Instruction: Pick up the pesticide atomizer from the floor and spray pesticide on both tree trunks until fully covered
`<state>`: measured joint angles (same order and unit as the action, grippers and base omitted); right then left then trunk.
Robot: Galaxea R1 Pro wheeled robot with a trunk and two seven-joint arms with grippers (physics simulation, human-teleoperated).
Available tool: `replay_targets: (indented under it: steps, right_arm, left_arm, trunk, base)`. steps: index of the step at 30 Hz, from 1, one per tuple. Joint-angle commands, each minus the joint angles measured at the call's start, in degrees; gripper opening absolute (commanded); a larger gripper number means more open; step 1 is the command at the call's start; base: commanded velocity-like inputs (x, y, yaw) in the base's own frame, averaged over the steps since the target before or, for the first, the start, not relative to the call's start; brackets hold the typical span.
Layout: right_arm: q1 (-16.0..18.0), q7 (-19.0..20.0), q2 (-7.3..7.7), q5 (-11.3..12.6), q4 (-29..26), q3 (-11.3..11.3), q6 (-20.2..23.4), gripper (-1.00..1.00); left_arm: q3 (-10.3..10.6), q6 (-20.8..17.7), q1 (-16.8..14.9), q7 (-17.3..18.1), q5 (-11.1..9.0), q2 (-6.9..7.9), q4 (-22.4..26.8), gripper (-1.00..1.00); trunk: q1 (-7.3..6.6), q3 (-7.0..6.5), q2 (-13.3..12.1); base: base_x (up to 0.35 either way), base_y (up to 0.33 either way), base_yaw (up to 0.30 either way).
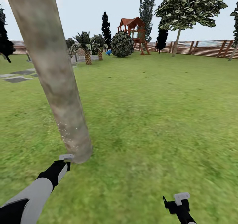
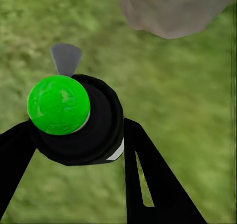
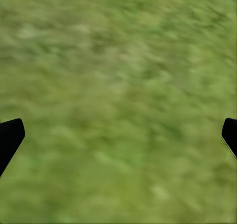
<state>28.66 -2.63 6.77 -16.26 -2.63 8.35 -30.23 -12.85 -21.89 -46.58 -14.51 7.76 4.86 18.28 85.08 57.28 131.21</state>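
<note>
Now | my left gripper [image 2: 74, 150] clamped on atomizer [image 2: 74, 117] near speckled tree trunk [image 1: 56, 82] | right gripper [image 3: 118, 135] fingers apart over grass [image 1: 158, 118]

tree trunk [image 1: 56, 82] left, fence [image 1: 205, 48] behind

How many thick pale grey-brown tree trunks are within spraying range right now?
1: the thick pale mottled trunk just ahead of the left gripper. Thinner-looking trunks stand far off by the fence; others may be out of view.

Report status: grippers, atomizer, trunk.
Left gripper shut on atomizer, nozzle toward tree trunk. Right gripper open, over grass. Pale pesticide specks low on trunk only. Nothing in the way.
</note>
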Motion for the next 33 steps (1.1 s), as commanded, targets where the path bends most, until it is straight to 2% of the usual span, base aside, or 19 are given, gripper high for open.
replay_targets:
  steps: [1, 15, 26, 33]
  right_arm:
    - [-0.01, 0.00, 0.02, 0.00, 0.05, 0.00, 0.00, 1.00]
    - [-0.01, -0.01, 0.09, 0.00, 0.00, 0.04, 0.00, 1.00]
    - [-0.01, -0.01, 0.09, 0.00, 0.00, 0.01, 0.00, 1.00]
    - [0.03, -0.01, 0.09, 0.00, 0.00, 0.06, 0.00, 1.00]
  left_arm:
    - [0.02, -0.02, 0.00, 0.01, 0.00, -0.02, 0.01, -1.00]
    - [-0.03, 0.00, 0.00, -0.16, -0.03, 0.06, 0.43, -1.00]
    - [-0.07, 0.00, 0.00, -0.25, -0.11, 0.17, 0.50, -1.00]
    - [-0.03, -0.06, 0.00, -0.25, -0.11, 0.58, 0.38, -1.00]
  trunk:
    - [0.00, 0.00, 0.00]
    - [0.00, 0.00, 0.00]
    - [0.00, 0.00, 0.00]
    - [0.00, 0.00, 0.00]
  base:
    - [0.123, -0.214, 0.009]
    - [0.172, -0.220, 0.003]
    - [0.003, -0.275, 0.246]
    - [0.000, -0.276, 0.036]
